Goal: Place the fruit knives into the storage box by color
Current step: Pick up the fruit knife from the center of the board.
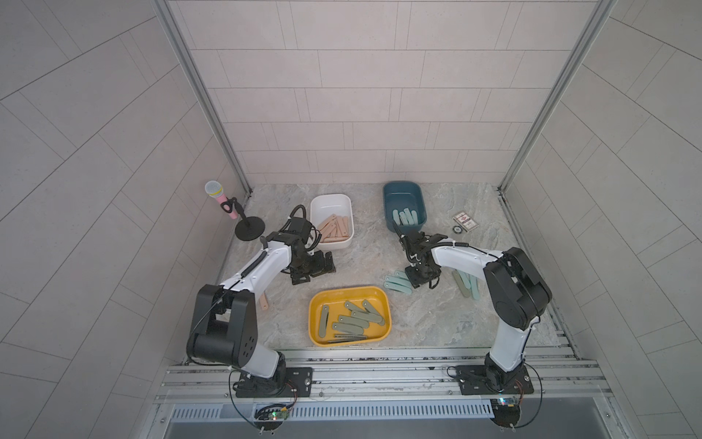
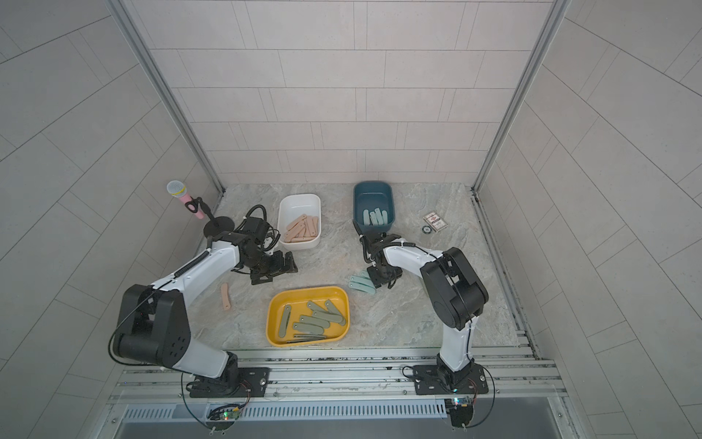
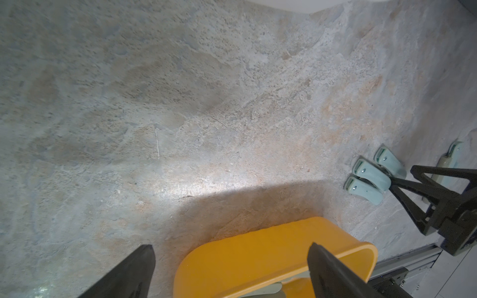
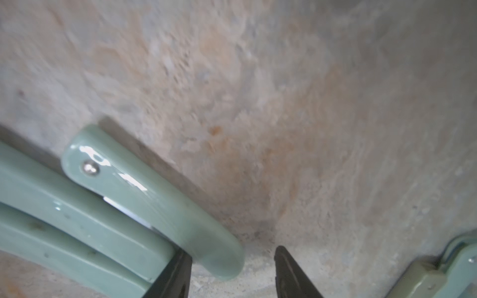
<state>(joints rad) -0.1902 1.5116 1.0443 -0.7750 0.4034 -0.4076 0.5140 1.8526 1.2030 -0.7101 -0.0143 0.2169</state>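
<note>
Teal knives point(image 4: 154, 206) glossy plastic; tabletop point(image 4: 322, 103) matt stone

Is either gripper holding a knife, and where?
Nothing is held: left gripper wide open, empty; right gripper fingers apart, a teal knife end lying unclamped between them.

Loose fruit knives point(image 1: 397, 284) lie right of the front box point(image 1: 349, 291).

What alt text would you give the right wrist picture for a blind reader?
Two dark tips of the right end effector stand apart over a mottled table; pale teal fruit knives lie side by side next to one tip.
</note>
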